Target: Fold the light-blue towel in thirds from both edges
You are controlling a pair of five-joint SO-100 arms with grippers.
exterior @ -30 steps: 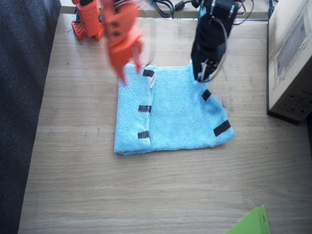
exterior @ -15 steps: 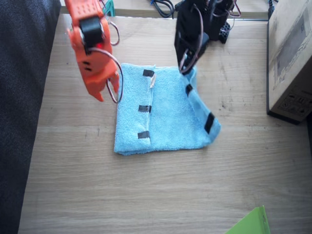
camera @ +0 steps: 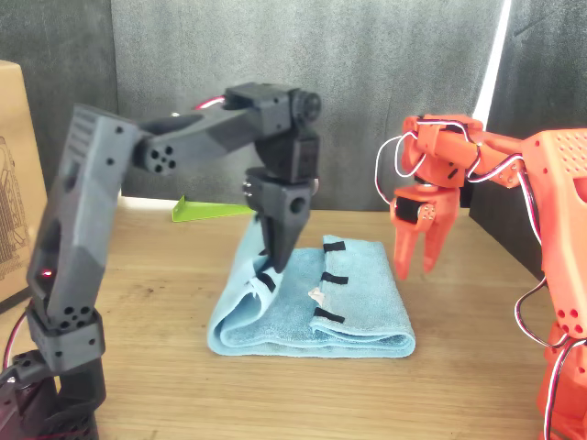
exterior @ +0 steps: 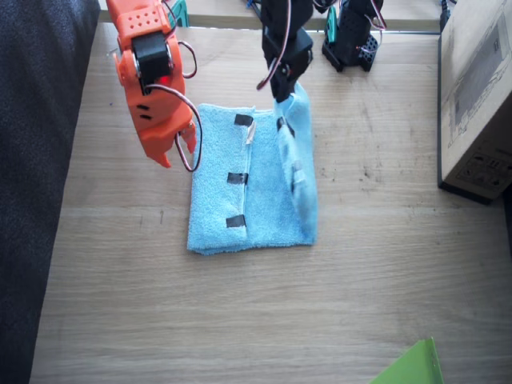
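Towel edge [exterior: 294,140] now lifted farther inward.

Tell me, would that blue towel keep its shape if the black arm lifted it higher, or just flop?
Probably flop. The light-blue towel already sags in a soft curve where the left gripper pinches its edge. Its fluffy pile looks grippy rather than slippery. It seems light: a pinch at one corner holds up the whole raised flap.

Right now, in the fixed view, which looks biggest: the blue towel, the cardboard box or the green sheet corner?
1. light-blue towel, largest.
2. cardboard box, though cropped by the frame, so unsure.
3. green sheet corner, smallest, also cropped.
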